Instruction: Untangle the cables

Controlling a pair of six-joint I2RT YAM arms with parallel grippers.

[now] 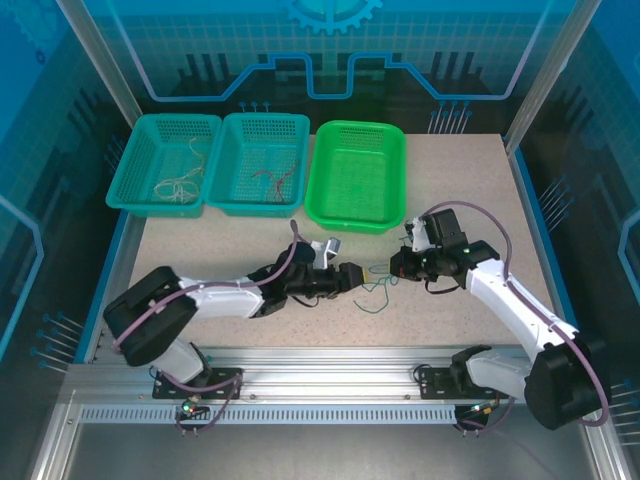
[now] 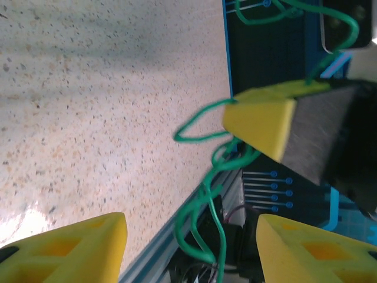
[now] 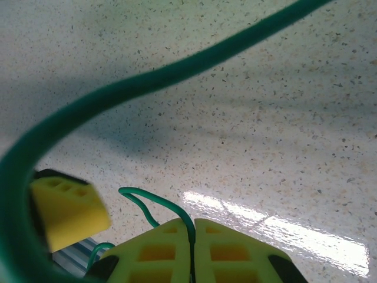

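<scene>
A thin green cable (image 1: 376, 292) hangs in loose loops above the table between the two grippers. My right gripper (image 1: 396, 265) is shut on one end of it; in the right wrist view the cable (image 3: 154, 205) is pinched between the closed yellow fingers (image 3: 154, 253) of that gripper (image 3: 192, 247). My left gripper (image 1: 346, 275) faces it from the left and is open. In the left wrist view the cable (image 2: 203, 203) hangs between the spread jaws of the left gripper (image 2: 194, 250), touching neither pad. White cables (image 1: 180, 185) and red cables (image 1: 272, 180) lie in baskets.
Three baskets stand in a row at the back: a teal one (image 1: 128, 170) holding the white cables, a teal one (image 1: 232, 125) holding the red cables, and a bright green one (image 1: 357, 215). The table's near edge with its metal rail (image 1: 330, 360) runs just below the grippers.
</scene>
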